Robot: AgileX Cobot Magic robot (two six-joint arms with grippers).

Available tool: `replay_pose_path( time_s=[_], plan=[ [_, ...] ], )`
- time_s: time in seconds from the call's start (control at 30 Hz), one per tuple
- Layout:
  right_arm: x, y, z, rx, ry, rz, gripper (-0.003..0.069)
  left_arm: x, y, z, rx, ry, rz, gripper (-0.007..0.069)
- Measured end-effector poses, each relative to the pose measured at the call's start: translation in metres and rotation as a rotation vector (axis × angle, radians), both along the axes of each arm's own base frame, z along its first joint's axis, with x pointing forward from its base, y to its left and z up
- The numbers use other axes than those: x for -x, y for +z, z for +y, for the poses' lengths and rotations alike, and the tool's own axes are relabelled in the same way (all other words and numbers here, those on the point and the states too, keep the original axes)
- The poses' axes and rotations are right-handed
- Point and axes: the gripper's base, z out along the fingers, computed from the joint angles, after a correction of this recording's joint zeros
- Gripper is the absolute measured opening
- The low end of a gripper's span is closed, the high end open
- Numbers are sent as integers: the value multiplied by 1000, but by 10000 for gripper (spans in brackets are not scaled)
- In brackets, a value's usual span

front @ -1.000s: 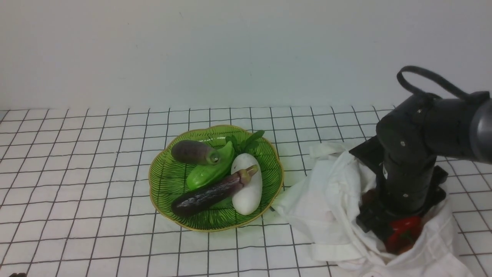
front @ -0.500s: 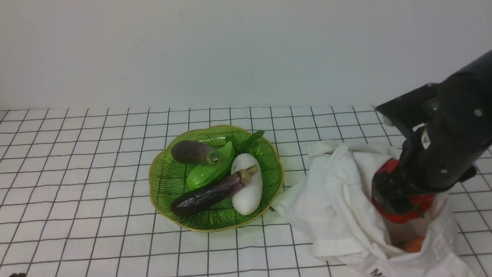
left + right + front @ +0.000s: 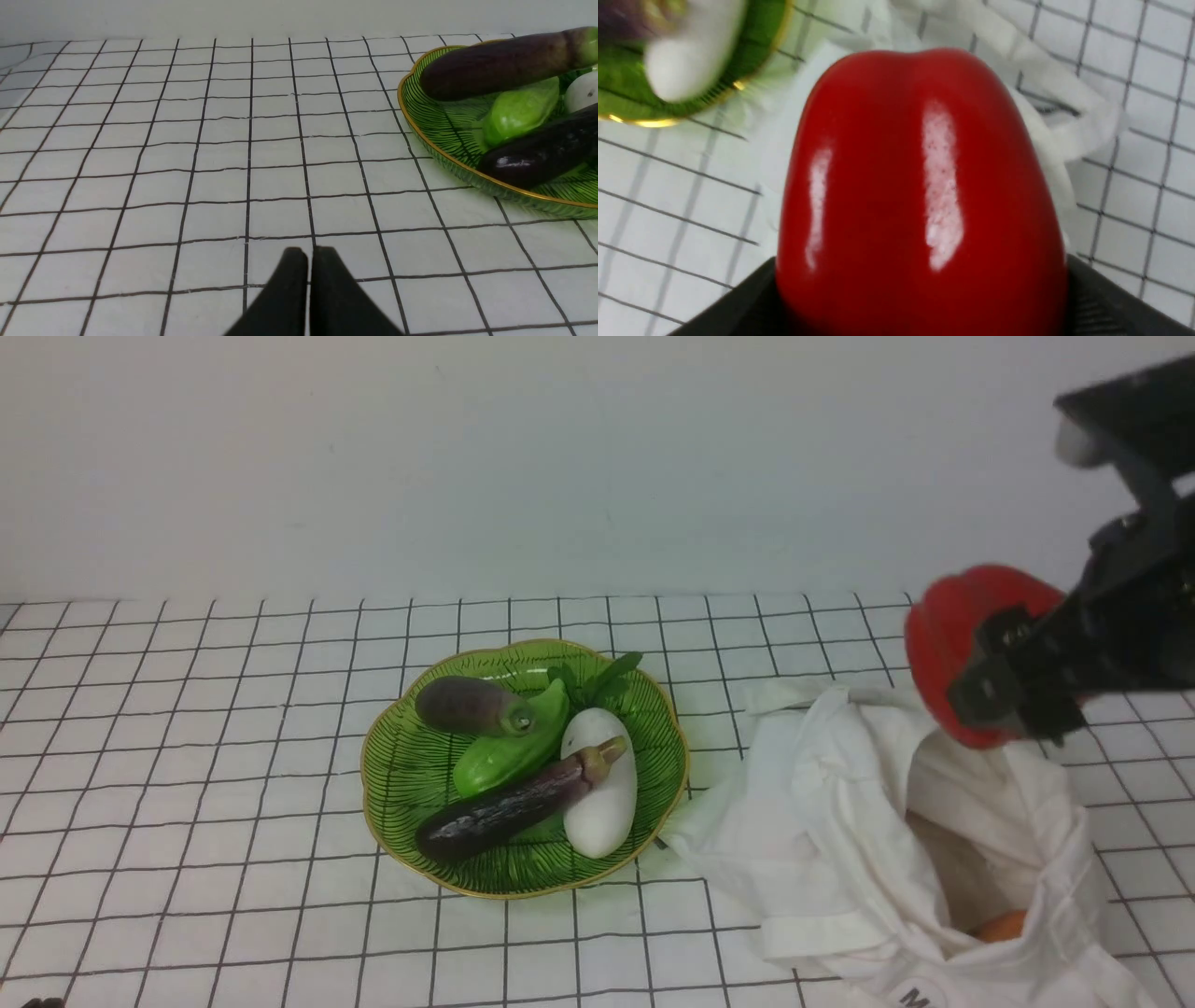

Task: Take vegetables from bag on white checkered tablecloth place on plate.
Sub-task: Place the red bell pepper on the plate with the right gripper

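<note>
Above the open bag (image 3: 840, 803), at about 3 o'clock in the front view, the red pepper (image 3: 943, 644) is hanging clear of the cloth, with the right fingers (image 3: 1004, 686) clamping its sides. The left fingers (image 3: 285, 298) are pressing together, holding nothing, over the tablecloth (image 3: 187, 756). Judged step: transfer to the plate (image 3: 411, 784), lying toward 8 o'clock and already carrying eggplants (image 3: 509, 807), a green vegetable (image 3: 509, 751) and a white vegetable (image 3: 602, 803). The next move is calling for a sideways carry and a release over the plate's barer 9 o'clock side.
</note>
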Motion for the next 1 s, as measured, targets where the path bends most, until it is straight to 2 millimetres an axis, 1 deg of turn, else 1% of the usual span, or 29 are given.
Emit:
replay_pose_path(
  time_s=[0.1, 0.17, 0.27, 0.4, 0.43, 0.47, 0.6, 0.67, 0.7, 0.73, 0.83, 1.0],
  plan=[
    [-5, 12, 13, -87, 87, -4, 627, 0, 0, 0, 0, 0, 0, -8],
    [-11, 14, 26, -157, 144, 19, 627, 0, 0, 0, 0, 0, 0, -8],
    [-29, 6, 50, -205, 231, 55, 627, 0, 0, 0, 0, 0, 0, -8],
    [-62, -21, 93, -203, 310, 103, 627, 0, 0, 0, 0, 0, 0, -8],
    [-62, -20, 94, -205, 314, 97, 627, 0, 0, 0, 0, 0, 0, -8],
    [-78, -34, 110, -196, 328, 119, 627, 0, 0, 0, 0, 0, 0, -8],
    [-111, -65, 137, -161, 344, 142, 627, 0, 0, 0, 5, 2, 0, -8],
    [-125, -80, 146, -136, 345, 142, 627, 0, 0, 0, 0, 0, 0, -8],
    [-127, -81, 146, -134, 345, 141, 627, 0, 0, 0, 0, 0, 0, -8],
    [-137, -91, 151, -118, 342, 132, 627, 0, 0, 0, 0, 0, 0, -8],
    [-154, -105, 158, -99, 320, 105, 627, 0, 0, 0, 0, 0, 0, -8],
    [-169, -124, 164, -97, 278, 81, 627, 0, 0, 0, 0, 0, 0, -8]
  ],
)
